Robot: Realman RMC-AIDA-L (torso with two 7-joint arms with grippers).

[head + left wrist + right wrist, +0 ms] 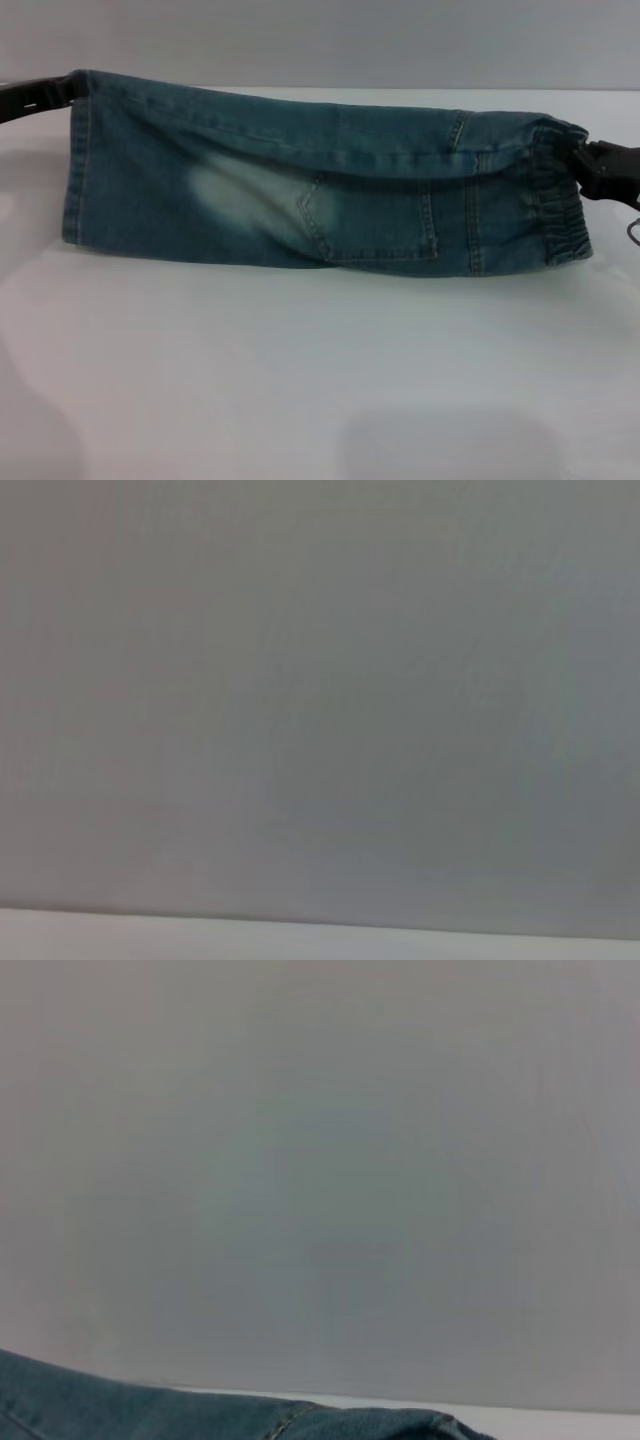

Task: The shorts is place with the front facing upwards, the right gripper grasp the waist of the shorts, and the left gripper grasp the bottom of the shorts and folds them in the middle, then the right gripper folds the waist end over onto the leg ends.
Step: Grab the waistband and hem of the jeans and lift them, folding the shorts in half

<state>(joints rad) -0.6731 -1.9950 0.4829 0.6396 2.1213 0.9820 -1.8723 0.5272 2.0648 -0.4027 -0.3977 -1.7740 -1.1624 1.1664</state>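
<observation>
The shorts (300,190) hang folded lengthwise above the white table (300,380), stretched out between my two arms. A pale faded patch and a patch pocket face me. The left gripper (68,90) is shut on the upper corner of the bottom of the shorts (73,170), whose straight hem hangs down at the left. At the right, the right gripper (588,160) is shut on the gathered elastic waist (560,215). A strip of denim (200,1415) shows in the right wrist view. The lower edge of the shorts touches or nearly touches the table.
Bare white tabletop lies in front of the shorts. A plain grey wall (320,40) stands behind the table. The left wrist view holds only the wall (320,680) and a thin strip of table edge (300,940).
</observation>
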